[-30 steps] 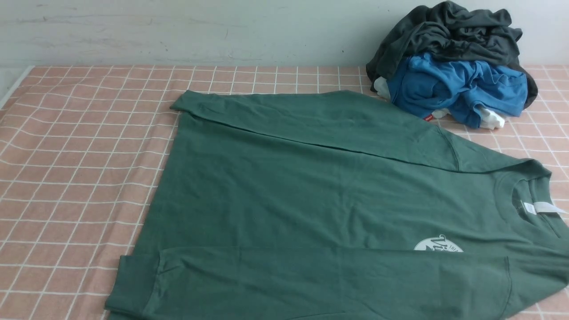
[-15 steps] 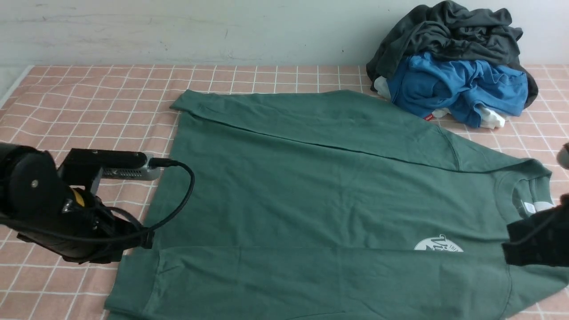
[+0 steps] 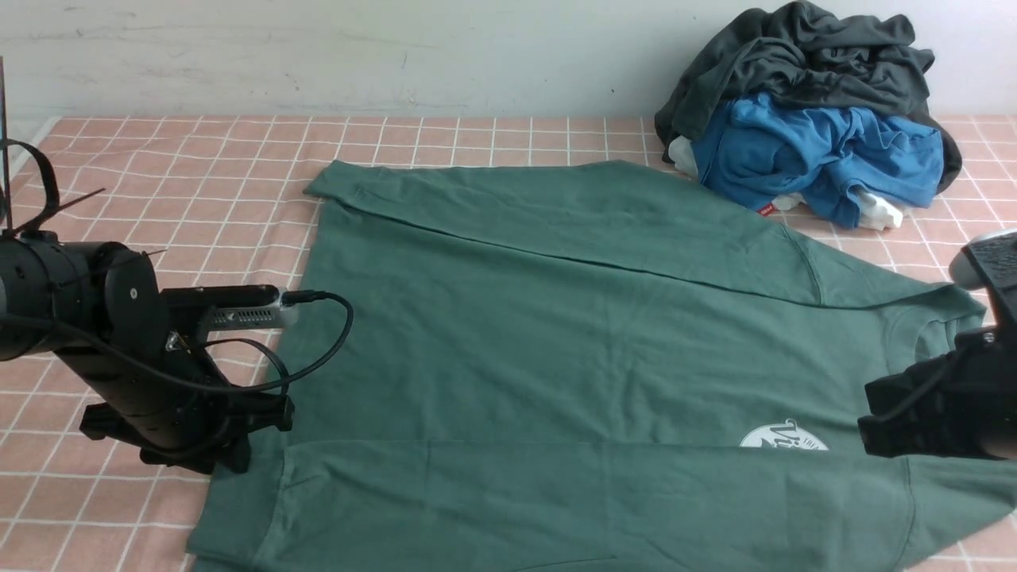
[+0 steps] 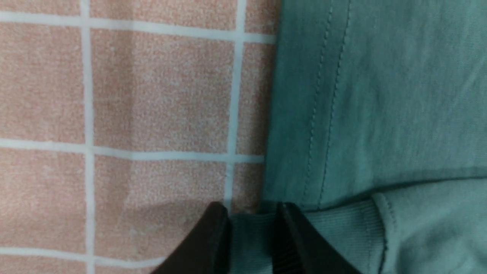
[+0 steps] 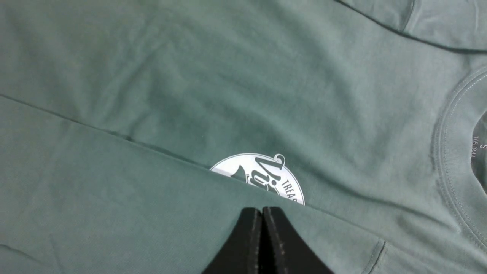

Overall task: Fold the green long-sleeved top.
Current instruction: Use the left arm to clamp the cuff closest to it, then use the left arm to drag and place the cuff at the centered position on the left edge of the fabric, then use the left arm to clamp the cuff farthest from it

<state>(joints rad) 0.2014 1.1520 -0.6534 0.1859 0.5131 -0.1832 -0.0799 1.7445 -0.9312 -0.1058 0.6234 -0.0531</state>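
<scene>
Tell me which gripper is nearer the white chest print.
Right. The right gripper sits just beside the white chest print; the left gripper is across the green long-sleeved top, at the ribbed cuff.

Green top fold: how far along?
Done: both sleeves lie folded across the body of the large dark-green cotton long-sleeved top. In hand: left gripper, jaws slightly apart, at the ribbed cuff beside the hem; right gripper, shut, above the near sleeve by the white round print. Remaining: folding the body itself.
</scene>
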